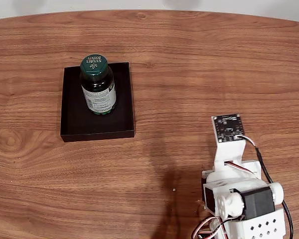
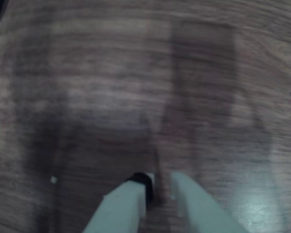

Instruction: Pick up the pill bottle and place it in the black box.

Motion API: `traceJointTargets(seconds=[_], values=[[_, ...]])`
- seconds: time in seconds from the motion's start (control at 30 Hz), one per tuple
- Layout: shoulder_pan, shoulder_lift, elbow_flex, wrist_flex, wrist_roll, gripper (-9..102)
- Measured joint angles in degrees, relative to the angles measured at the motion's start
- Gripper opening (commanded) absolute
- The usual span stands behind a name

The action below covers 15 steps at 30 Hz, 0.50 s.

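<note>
One bottle [image 1: 97,85] stands upright inside the box [image 1: 72,115] on the counter [image 1: 199,64]; cap lettering reads "NATURE'S BOUNTY". End effector [image 2: 161,187] hangs over bare counter, fully clenched, grasping nothing.

Evenly lit fixed view; blurred wrist view

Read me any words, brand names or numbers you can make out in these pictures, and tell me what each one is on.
"NATURE'S BOUNTY": pale lettering on the green cap of the pill bottle, which stands in the black box.
White-green label on the bottle: printed, but too small to read.
Small circuit board on the arm: tiny markings, unreadable.
Wrist view: blurred wood table and gripper, no text.
</note>
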Motion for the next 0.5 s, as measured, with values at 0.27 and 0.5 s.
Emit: traceJointTargets(seconds=[0.27, 0.5], values=[[-0.26, 0.44, 0.00, 0.00, -1.58, 0], [-0.26, 0.44, 0.00, 0.00, -1.58, 0]])
